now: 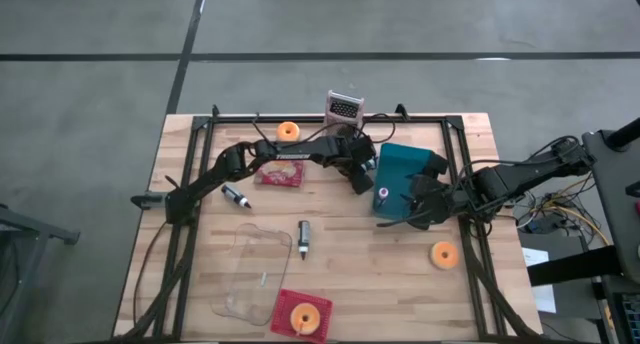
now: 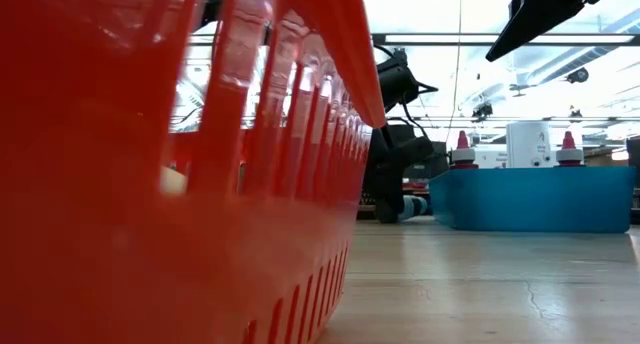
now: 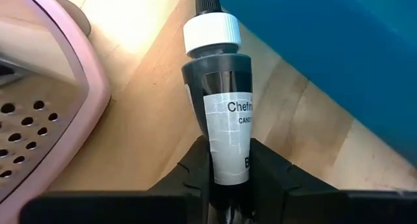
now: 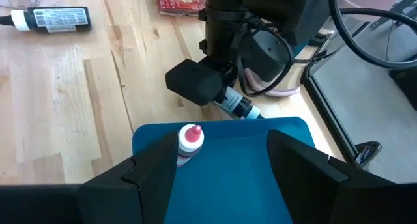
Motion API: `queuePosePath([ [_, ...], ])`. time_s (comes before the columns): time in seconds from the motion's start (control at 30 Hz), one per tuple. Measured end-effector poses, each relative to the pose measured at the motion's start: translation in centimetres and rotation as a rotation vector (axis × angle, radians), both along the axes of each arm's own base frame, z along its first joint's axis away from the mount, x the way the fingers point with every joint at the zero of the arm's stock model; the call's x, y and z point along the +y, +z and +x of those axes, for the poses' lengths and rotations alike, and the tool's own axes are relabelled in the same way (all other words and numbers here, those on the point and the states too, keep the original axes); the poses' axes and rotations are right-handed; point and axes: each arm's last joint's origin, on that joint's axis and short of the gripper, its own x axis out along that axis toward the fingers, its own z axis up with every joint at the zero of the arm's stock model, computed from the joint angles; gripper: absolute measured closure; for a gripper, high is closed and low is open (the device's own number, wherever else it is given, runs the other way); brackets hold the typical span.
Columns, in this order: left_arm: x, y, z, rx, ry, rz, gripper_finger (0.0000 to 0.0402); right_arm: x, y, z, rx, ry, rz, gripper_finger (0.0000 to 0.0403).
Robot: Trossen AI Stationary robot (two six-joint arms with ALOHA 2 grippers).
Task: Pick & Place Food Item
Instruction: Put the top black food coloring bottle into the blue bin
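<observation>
My left gripper [image 1: 365, 184] is shut on a dark bottle [image 3: 221, 100] with a white cap and a white label. It is low over the table, just left of the teal bin [image 1: 405, 174]. The bottle also shows in the right wrist view [image 4: 238, 107] and the low view [image 2: 410, 208]. My right gripper [image 4: 221, 178] is open above the bin's near part, its fingers wide apart and touching nothing. A red-capped bottle [image 4: 189, 142] stands inside the bin below it. My left gripper pinches the bottle's labelled body, toward its bottom end [image 3: 228, 165], between its two fingers. The fingers slant down from the table's left, and the bottle lies along them with its cap [image 3: 212, 34] pointing away toward the bin. Whether the bottle rests on the table, I cannot tell.
A pink-framed metal grater [image 1: 345, 107] stands at the far edge. A red packet [image 1: 280, 174], two more dark bottles [image 1: 235, 196] [image 1: 303, 239] and two orange pieces [image 1: 288, 131] [image 1: 443, 254] lie about. A clear container [image 1: 255, 274] and a red basket [image 1: 300, 314] stand near the front.
</observation>
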Motion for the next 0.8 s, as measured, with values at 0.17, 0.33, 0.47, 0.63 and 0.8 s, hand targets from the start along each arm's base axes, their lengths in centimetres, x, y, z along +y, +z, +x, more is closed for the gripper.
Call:
queuePosePath([
  [0.17,-0.3,0.8,0.0,-0.006,-0.014,0.042,0.0333,0.0,0.0,0.0,0.003,0.005,-0.005,0.0175],
  [0.33,-0.9,2.6,0.0,-0.031,-0.04,0.097,0.0333,0.0,0.0,0.0,0.002,0.004,-0.005,0.0175],
  [0.47,-1.6,3.5,-0.1,-0.034,-0.068,0.115,0.0333,0.0,0.0,0.0,0.002,0.004,-0.006,0.0175],
  [0.63,-3.0,5.3,-0.1,-0.043,-0.115,0.192,0.0333,0.0,0.0,0.0,0.008,0.013,-0.015,0.0175],
  [0.8,-4.0,6.7,0.0,-0.07,-0.143,0.26,0.0333,0.0,0.0,0.0,0.013,0.028,-0.027,0.0175],
])
